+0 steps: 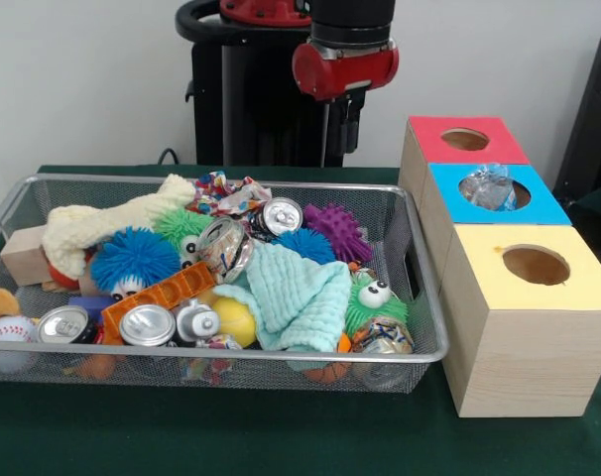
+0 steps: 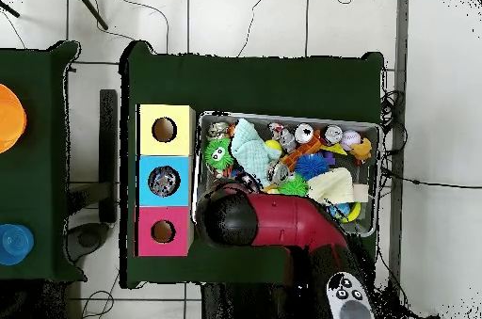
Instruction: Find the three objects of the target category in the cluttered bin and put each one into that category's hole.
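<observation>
From across the table, the gripper (image 1: 338, 134) hung above the far rim of the wire basket (image 1: 231, 355); whether its fingers were apart or together I couldn't tell. One crumpled clear bottle (image 1: 489, 186) sat in the blue box's hole (image 1: 496, 192). That box stood between the red-topped box (image 1: 466, 140) at its twelve o'clock and the yellow-topped box (image 1: 535, 266) at its six. Another bottle (image 1: 382, 336) lay in the basket's near corner, under a green googly-eyed ball (image 1: 374, 301). Cans (image 1: 147, 324), a mint cloth (image 1: 291, 294) and fuzzy balls (image 1: 132, 258) crowded the rest.
</observation>
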Tool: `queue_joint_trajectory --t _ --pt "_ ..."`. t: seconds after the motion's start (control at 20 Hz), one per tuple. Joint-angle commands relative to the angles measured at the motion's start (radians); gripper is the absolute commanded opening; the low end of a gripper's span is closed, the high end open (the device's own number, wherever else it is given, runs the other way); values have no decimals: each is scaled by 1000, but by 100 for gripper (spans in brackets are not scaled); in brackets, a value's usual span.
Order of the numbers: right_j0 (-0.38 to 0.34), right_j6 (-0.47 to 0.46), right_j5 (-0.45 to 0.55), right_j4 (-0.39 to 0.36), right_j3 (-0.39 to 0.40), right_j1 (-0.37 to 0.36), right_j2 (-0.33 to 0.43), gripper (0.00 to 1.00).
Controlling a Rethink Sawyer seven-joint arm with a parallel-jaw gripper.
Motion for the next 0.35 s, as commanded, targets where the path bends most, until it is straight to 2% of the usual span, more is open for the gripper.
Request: queue_joint_trajectory --t 0.05,0.35 --pt "-34 44 14 -37 72 2 98 0" --pt "-10 55 47 -44 55 6 79 0"
